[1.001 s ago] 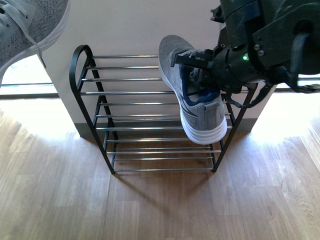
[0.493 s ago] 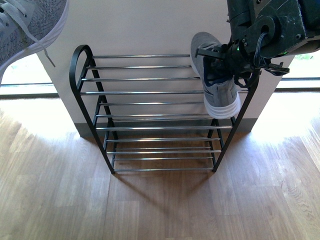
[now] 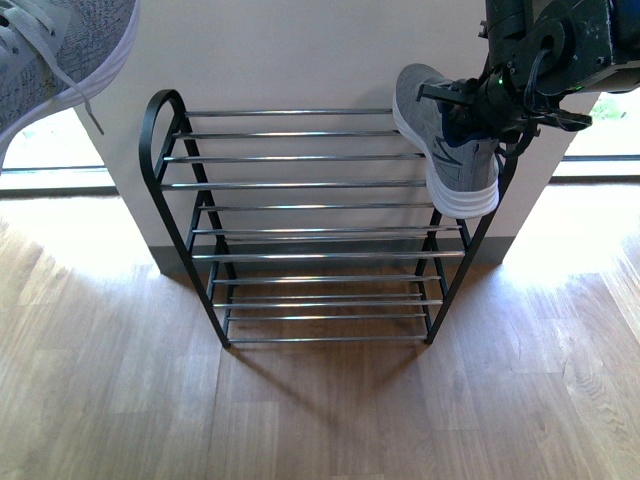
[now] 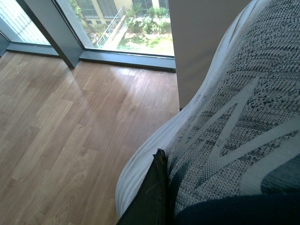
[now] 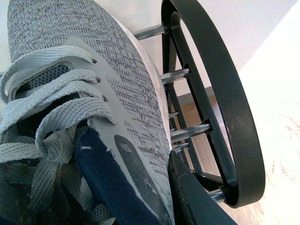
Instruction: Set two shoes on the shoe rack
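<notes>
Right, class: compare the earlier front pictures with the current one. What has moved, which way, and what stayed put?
The right gripper, still clamped on the grey sneaker, carried it rightward and away from the camera, toward the right end of the top shelf of the shoe rack. Nothing was let go. The other sneaker, held high at the left, and the rack did not move.

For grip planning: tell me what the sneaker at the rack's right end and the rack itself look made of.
Grey knit sneaker with white sole: speckled knitted textile upper, matte; sole smooth, probably rubber or foam. Open rack with black side frames and thin silver bars: likely metal; bars glossy with bright highlights, frames look painted satin black.
</notes>
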